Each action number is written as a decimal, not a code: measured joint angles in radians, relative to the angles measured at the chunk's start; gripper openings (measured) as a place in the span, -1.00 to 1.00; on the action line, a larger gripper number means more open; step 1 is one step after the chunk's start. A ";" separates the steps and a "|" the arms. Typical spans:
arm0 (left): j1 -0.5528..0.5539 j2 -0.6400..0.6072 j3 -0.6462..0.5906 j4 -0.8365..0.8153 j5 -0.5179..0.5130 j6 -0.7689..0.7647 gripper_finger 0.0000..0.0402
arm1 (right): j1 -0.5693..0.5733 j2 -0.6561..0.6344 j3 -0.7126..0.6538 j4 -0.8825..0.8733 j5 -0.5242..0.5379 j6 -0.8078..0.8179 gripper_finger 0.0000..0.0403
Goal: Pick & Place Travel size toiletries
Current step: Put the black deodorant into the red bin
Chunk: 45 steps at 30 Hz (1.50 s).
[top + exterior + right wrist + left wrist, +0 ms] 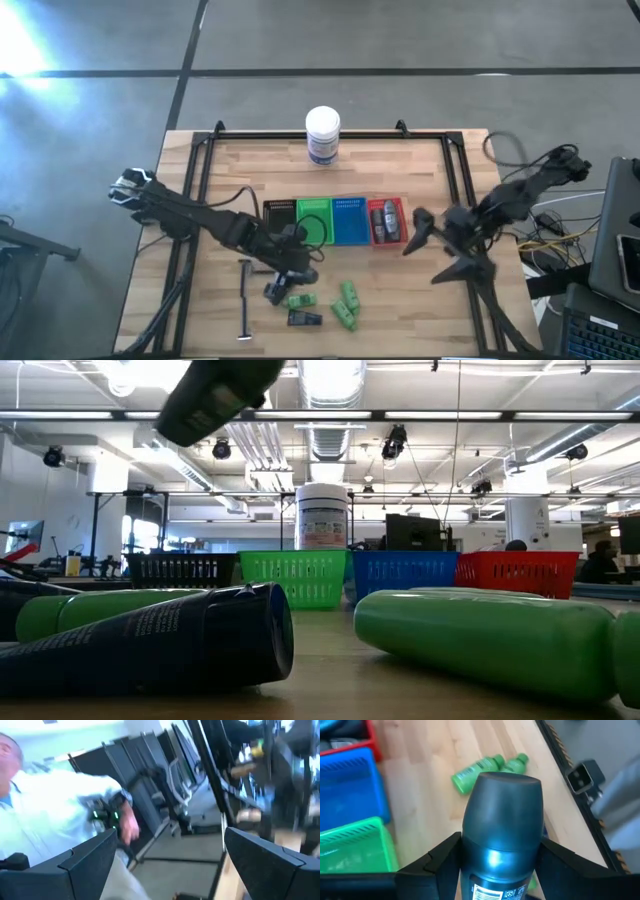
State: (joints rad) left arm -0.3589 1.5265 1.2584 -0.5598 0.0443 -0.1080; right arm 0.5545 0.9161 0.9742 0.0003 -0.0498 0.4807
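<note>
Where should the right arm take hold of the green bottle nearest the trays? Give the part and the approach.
Mid-body, from straight above. The green bottle lies flat on its side, so only its rounded flanks are free; set the fingers across its narrow width. A second green bottle lies close by, so probably stay off that end.

A row of four trays (335, 222) sits mid-table, a white jar (323, 135) beyond. The left gripper (280, 290) holds a grey tube (277, 291) beside green bottles (346, 303). The right gripper (440, 255) hovers open at the right.
</note>
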 joint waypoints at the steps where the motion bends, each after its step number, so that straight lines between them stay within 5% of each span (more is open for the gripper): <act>1: 0.004 0.000 0.000 0.006 -0.007 -0.011 0.06 | -0.001 -0.019 -0.068 0.043 0.000 0.012 0.81; 9: 0.046 0.000 0.006 0.045 -0.051 -0.082 0.06 | -0.023 -0.277 -0.426 0.179 0.032 0.048 0.81; 19: 0.063 0.000 0.026 0.063 -0.123 -0.124 0.06 | -0.023 -0.495 -0.647 0.183 0.084 0.151 0.81; 37: 0.069 0.001 0.026 0.071 -0.134 -0.148 0.06 | -0.023 -0.508 -0.965 0.175 0.085 0.150 0.81; 45: 0.066 0.001 0.016 0.072 -0.134 -0.130 0.06 | -0.023 -0.488 -0.964 0.014 0.072 0.149 0.81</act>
State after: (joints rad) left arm -0.2927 1.5274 1.2747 -0.4877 -0.0892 -0.2379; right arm 0.5320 0.4281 0.0101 0.0141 0.0227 0.6292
